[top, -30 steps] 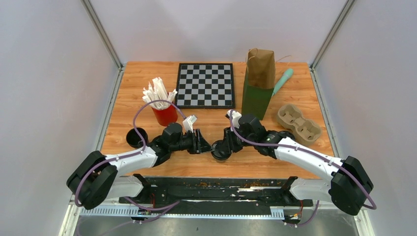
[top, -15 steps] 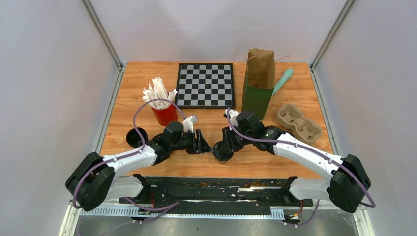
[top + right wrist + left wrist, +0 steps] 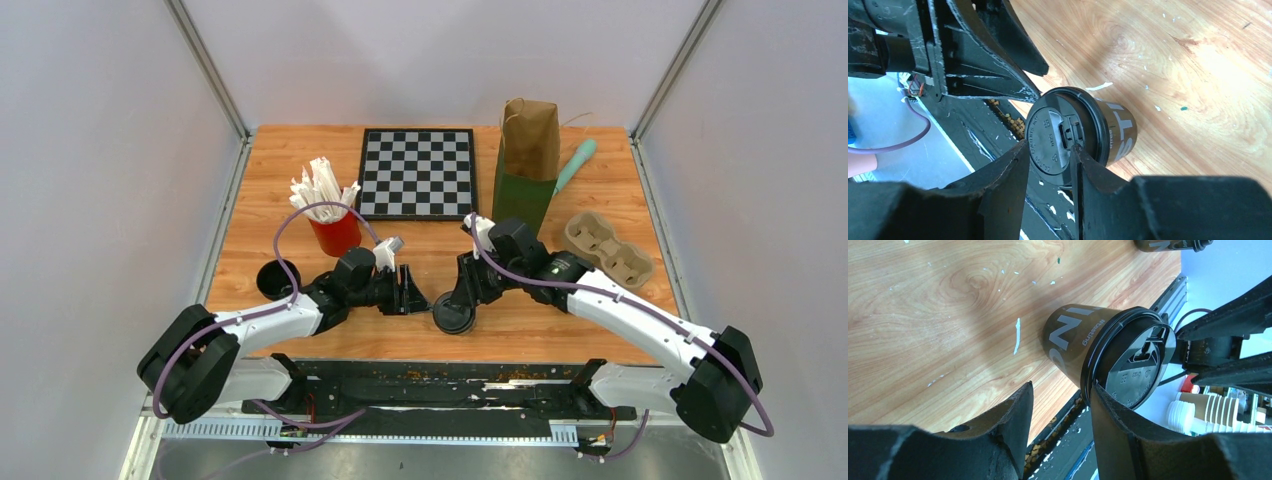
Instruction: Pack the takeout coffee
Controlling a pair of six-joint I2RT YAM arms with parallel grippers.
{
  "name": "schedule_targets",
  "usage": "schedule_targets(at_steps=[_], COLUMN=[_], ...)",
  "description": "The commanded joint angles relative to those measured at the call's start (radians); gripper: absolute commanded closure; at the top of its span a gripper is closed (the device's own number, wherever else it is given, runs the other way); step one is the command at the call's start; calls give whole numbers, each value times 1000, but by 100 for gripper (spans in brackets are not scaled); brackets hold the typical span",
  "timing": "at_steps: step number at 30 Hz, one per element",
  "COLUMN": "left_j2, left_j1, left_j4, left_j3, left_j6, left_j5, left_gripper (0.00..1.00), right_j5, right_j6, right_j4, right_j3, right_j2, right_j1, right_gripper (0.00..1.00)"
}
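While coffee cup [image 3: 1068,335] stands at near edge of surface [image 3: 270,200] | likely light, crushable: grip below lid [image 3: 1133,365] | left end effector [image 3: 1060,390], right end effector [image 3: 1048,150]: apart

"What is on the wooden table [image 3: 270,160]?"

"A red cup [image 3: 337,236] full of white straws [image 3: 322,186], next to a checkerboard [image 3: 417,173]. On the right lies a cardboard cup holder [image 3: 607,250], and a teal stick [image 3: 576,164] farther back."
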State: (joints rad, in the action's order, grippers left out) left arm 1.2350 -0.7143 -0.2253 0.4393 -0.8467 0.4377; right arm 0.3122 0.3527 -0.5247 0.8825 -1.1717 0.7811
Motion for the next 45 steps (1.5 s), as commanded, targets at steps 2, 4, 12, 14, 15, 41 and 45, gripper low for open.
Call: schedule_targets(at_steps=[2,4,12,14,15,41,45], left_j2=[4,2,-3,-2,-2,135,155], left_j1=[-5,-5,-5,-5,-5,-58,-67], left_j4=[-40,-45,-49,-53,-57,-87,-91], left_j3=[43,45,58,61,63,148,147], left_j6=[15,9,6,5,5,20,20], left_j5=[34,42,52,57,60,88,80], left_gripper=[46,46,46,45,44,45,51], right_j5=[-38,-42,-50,-50,-50,-78,-94], right_j6=[-22,-21,-18,-20,-20,-62,-61], right_j4=[-28,-27,-15,-17,-19,-69,-60], right_j3=[17,3,-37,-36,-35,-80,-109], right_j2=[18,20,17,19,21,91,87], right_j1=[-15,-19,-33,-35,-34,-103,-103], right_gripper=[64,65,68,68,68,70,73])
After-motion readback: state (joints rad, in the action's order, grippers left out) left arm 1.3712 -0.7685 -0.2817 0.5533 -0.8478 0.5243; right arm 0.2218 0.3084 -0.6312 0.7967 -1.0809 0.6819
